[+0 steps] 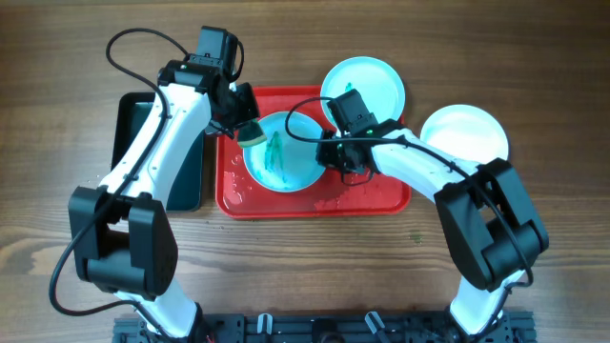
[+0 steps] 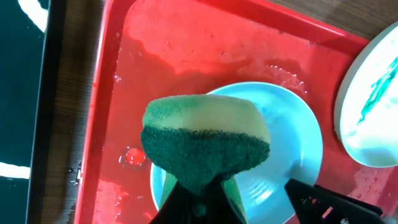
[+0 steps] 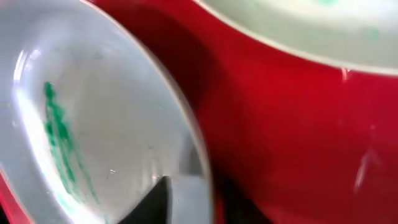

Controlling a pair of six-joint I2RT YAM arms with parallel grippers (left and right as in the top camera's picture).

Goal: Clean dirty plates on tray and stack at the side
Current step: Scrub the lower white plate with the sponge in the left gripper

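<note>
Both arms bent inward: left pincer clenches sponge, right pincer opens at plate rim.

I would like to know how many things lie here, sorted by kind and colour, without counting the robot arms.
light cyan plates: 2
cream-white plate: 1
red tray: 1
dark tray: 1
sponge: 1
Total: 6

No readable text, label, brand, number or sign appears in any view.
</note>
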